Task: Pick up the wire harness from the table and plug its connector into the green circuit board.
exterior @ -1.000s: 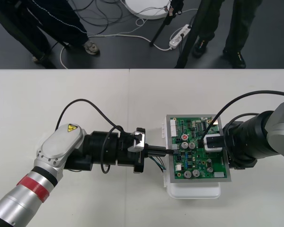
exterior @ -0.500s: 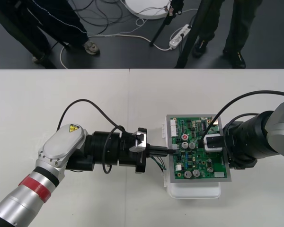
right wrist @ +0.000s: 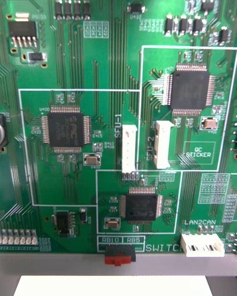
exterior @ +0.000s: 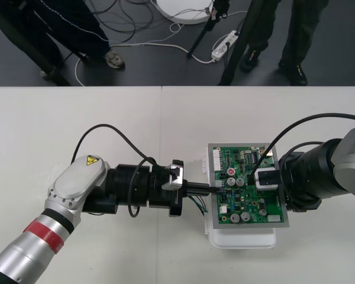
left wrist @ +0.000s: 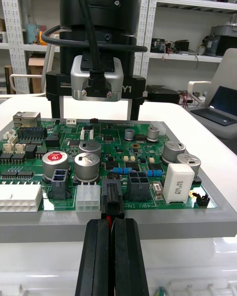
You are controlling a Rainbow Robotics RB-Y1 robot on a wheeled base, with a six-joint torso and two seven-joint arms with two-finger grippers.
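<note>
One green board (exterior: 241, 158), one harness (exterior: 196, 203): the left gripper (exterior: 208, 190) has its fingers (left wrist: 96, 261) pinched on the wires just behind the black plug (left wrist: 112, 201) at the board's left edge. The right gripper (left wrist: 95, 116) holds its fingers (left wrist: 134, 109) wide above the board.

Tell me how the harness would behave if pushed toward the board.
The harness wires droop loose behind the left claw, so it is likely floppy and would trail rather than steer. The plug, held by its wires in the shut claw at the board edge, looks small and rigid; it should probably push straight, though it may skew off-axis.
</note>
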